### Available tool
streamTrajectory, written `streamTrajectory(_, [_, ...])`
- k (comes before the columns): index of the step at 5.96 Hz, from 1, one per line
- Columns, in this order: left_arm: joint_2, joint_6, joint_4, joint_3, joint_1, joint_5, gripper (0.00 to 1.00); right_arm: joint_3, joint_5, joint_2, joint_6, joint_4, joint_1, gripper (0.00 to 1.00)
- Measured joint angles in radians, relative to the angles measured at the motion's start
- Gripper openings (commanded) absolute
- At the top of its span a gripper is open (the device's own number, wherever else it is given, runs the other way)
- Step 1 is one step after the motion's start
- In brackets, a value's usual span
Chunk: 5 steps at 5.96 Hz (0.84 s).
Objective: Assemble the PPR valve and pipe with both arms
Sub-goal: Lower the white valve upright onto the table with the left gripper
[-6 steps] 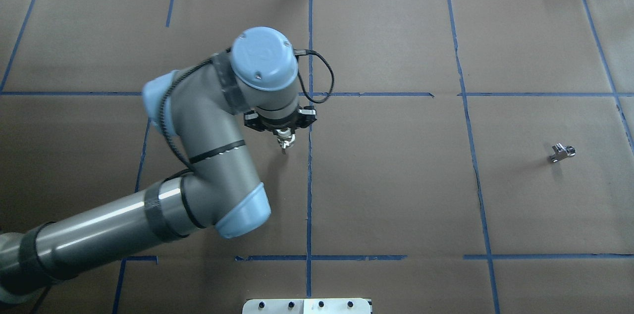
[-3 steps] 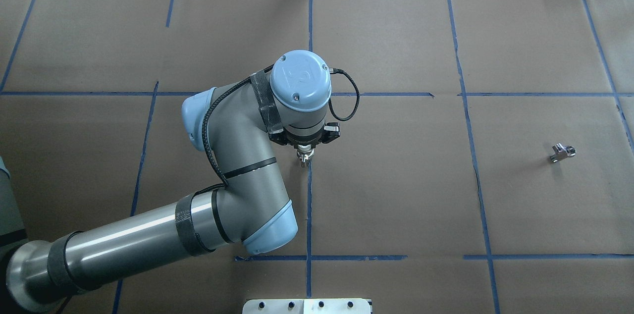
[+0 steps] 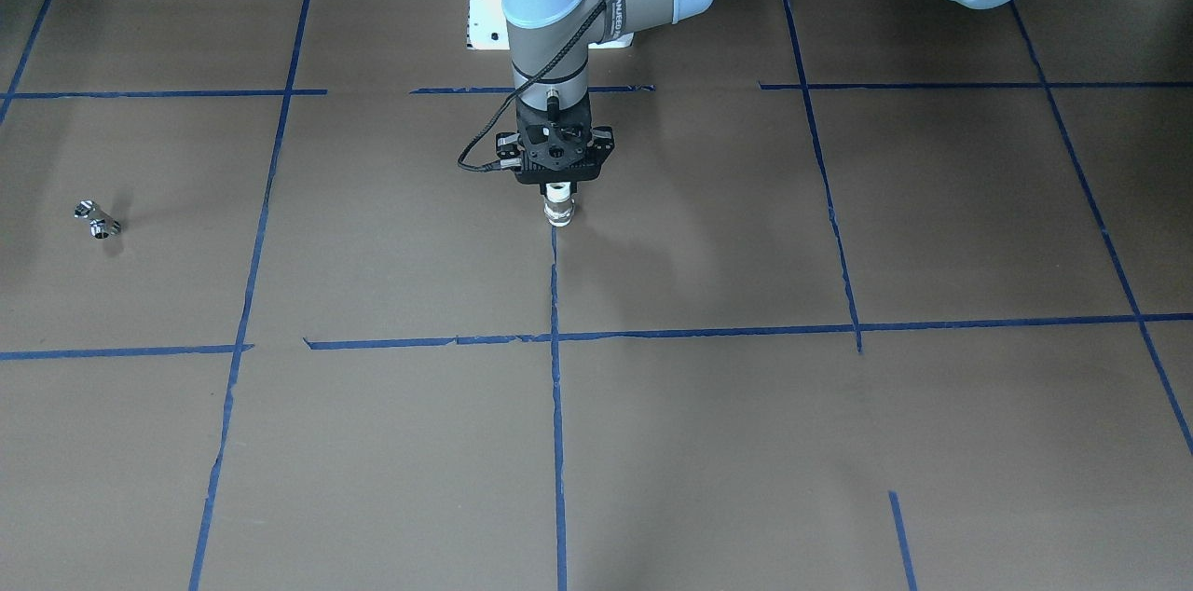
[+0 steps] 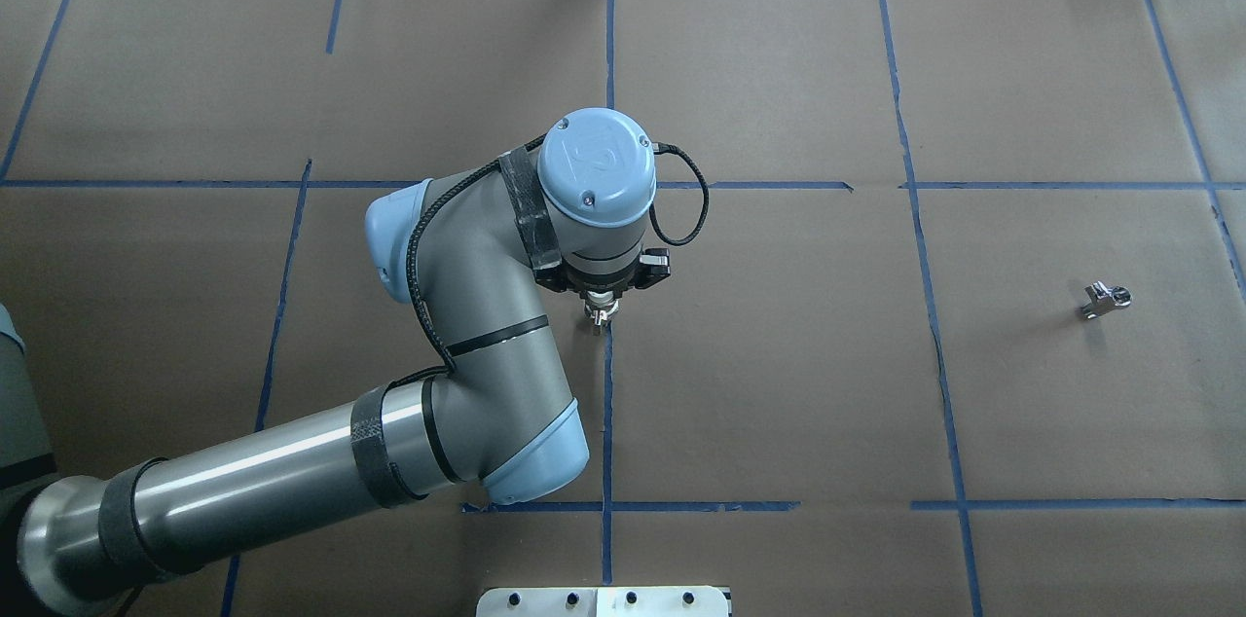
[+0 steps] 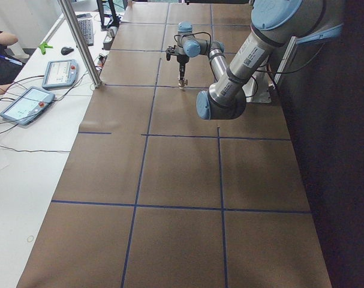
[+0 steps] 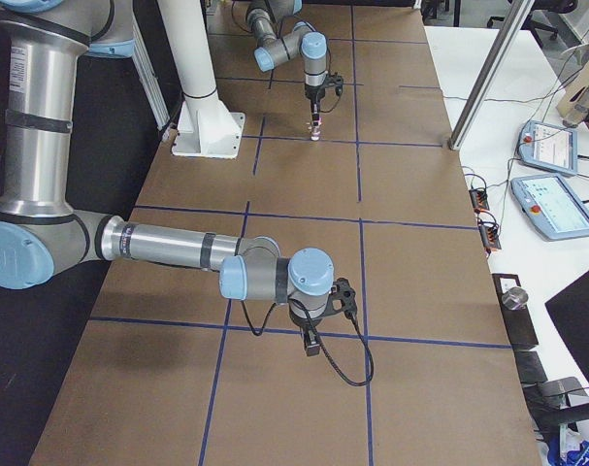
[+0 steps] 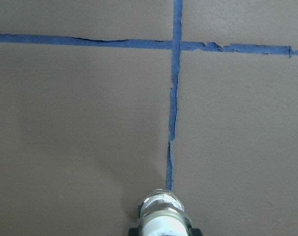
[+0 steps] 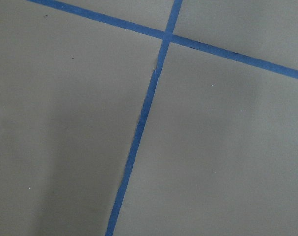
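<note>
My left gripper points straight down and is shut on a short white pipe piece with a metal threaded end. It holds the piece upright, just above the central blue tape line. The piece also shows at the bottom of the left wrist view. A small metal valve lies alone far to the right on the brown paper, and it shows in the front view too. My right gripper shows only in the exterior right view, low over the table, and I cannot tell if it is open or shut.
Brown paper with a blue tape grid covers the table. The white pedestal base stands at the robot's edge. A metal post and teach pendants stand on the operators' side. The right wrist view shows only a tape cross.
My left arm has swung to the right with the pipe piece, from left of the central tape line to over it. Over the last half second it barely shifted. The valve has not moved.
</note>
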<state>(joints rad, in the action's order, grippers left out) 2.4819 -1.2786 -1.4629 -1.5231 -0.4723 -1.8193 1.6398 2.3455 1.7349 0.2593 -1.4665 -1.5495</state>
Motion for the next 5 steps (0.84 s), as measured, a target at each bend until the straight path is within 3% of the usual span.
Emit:
streamTrajectory(1, [0.000, 0.000, -0.003, 0.003, 0.001, 0.000, 0.22, 0.000, 0.000, 0.000, 0.000, 0.000, 0.001, 1.00])
streamTrajectory(3, [-0.002, 0.001, -0.012, 0.008, 0.001, 0.000, 0.73, -0.001, 0.000, 0.000, 0.000, 0.000, 0.004, 1.00])
streamTrajectory(5, [-0.008, 0.002, -0.030, 0.010, 0.001, 0.000, 1.00, -0.005, 0.000, 0.000, 0.000, 0.000, 0.006, 1.00])
